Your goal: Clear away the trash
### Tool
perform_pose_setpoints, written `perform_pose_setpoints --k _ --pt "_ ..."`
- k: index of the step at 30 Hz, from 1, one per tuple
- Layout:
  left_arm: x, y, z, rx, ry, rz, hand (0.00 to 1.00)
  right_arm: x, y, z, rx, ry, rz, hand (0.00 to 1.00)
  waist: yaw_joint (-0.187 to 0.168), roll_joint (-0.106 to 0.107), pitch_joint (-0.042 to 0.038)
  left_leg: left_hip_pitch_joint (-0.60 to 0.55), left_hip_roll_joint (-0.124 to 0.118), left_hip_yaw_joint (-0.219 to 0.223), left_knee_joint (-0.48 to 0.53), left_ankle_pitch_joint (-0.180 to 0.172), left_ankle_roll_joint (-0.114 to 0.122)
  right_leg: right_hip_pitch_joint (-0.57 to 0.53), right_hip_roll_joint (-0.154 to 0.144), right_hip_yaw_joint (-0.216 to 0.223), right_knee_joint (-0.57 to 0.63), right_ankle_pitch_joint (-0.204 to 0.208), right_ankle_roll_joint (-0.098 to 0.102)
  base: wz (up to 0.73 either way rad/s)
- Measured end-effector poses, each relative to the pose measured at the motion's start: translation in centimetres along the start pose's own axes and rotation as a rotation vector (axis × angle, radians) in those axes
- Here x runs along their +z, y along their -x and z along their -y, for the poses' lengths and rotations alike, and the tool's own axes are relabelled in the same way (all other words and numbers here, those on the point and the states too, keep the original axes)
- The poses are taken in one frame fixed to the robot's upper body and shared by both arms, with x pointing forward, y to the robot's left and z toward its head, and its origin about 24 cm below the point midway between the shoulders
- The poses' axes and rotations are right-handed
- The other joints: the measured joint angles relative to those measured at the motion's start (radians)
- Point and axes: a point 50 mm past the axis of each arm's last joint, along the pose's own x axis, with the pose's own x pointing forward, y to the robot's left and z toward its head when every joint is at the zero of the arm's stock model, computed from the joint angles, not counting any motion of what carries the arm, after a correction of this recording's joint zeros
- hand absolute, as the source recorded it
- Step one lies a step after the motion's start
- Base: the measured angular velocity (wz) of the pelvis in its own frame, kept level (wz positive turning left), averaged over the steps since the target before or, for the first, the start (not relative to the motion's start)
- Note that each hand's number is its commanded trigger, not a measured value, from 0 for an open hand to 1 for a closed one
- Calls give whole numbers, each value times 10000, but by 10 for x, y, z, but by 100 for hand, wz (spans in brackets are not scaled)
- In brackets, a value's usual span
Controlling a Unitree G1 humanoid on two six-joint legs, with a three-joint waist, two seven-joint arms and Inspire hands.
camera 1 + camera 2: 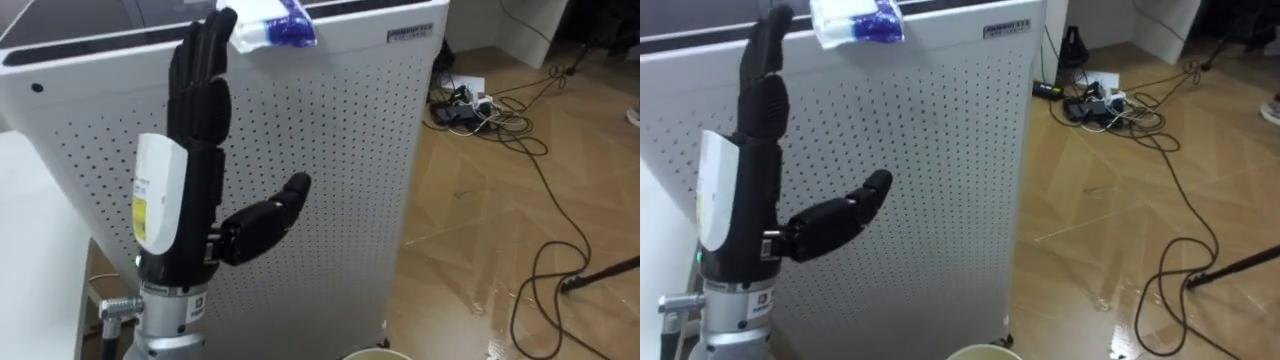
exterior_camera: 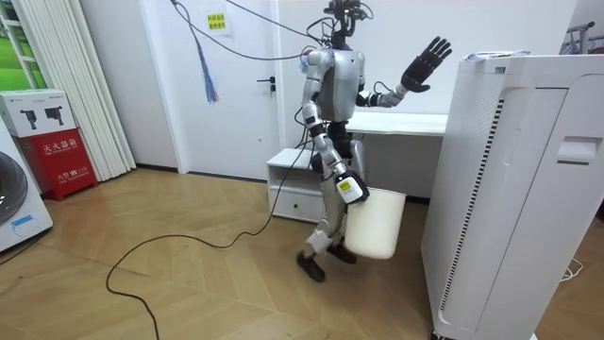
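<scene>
The garbage, a crumpled white and blue wrapper (image 1: pixel 270 25) (image 1: pixel 855 22), lies on top of a tall white perforated appliance (image 1: pixel 330 170) (image 2: pixel 510 189), near its front edge. My left hand (image 1: pixel 200 100) (image 1: pixel 755 130) (image 2: pixel 425 61) is raised upright in front of the appliance. It is open, with straight fingers and the thumb spread to the side. Its fingertips reach up beside the wrapper's left edge. My right hand (image 2: pixel 351 189) hangs low at my side, gripping the rim of a white bin (image 2: pixel 373 222). The bin's rim (image 1: pixel 375 354) peeks in at the bottom.
I stand close to the appliance on a wooden floor. A white table (image 1: pixel 30 230) (image 2: pixel 406 123) is on my left. Dark cables and a power strip (image 1: pixel 465 100) lie on the floor to the right. A low white cabinet (image 2: pixel 293 184) stands behind me.
</scene>
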Motion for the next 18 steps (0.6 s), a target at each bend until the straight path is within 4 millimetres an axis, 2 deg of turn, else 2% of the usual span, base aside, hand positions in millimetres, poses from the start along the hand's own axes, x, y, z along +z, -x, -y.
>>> perform_pose_setpoints --k 1,2,3,5,8,13,18 --pt "0 0 0 50 -20 -13 0 1 0 -2 65 35 45 100 4 -32 -6 62 -31 -16 -87 -6 -6 -137 61 -11 -1159 412 -67 9" --pt "0 0 0 52 -23 -14 0 2 -1 -2 95 68 73 100 -13 -22 -13 82 -39 -58 -116 -17 -25 -199 148 10 -1520 1022 -59 19" --pt "1 0 0 41 18 14 0 2 -1 -3 128 96 93 100 5 64 -80 145 18 -149 -267 -27 -51 -148 214 -68 -1787 1223 -149 7" --pt "2 -1 -1 122 13 89 0 8 -2 -4 218 114 289 100 138 114 -111 257 165 -145 -476 -23 -114 122 458 -68 -2180 1365 -240 -9" --pt "1 -1 -1 100 -54 75 0 10 -3 -4 376 215 325 100 175 70 -112 802 306 -288 -957 17 -190 827 656 -165 -2920 1478 -276 3" --pt "6 -4 -2 -42 -781 499 0 8 -2 -4 622 651 235 100 272 -91 -179 1271 376 -371 -1487 54 -250 1317 769 -206 -3517 1531 -291 1" --pt "11 -7 -4 -206 -1608 961 0 7 -1 -8 1296 1184 152 100 253 -168 -228 1798 494 -382 -1854 60 -259 2101 934 -241 -4453 1813 -298 -1"
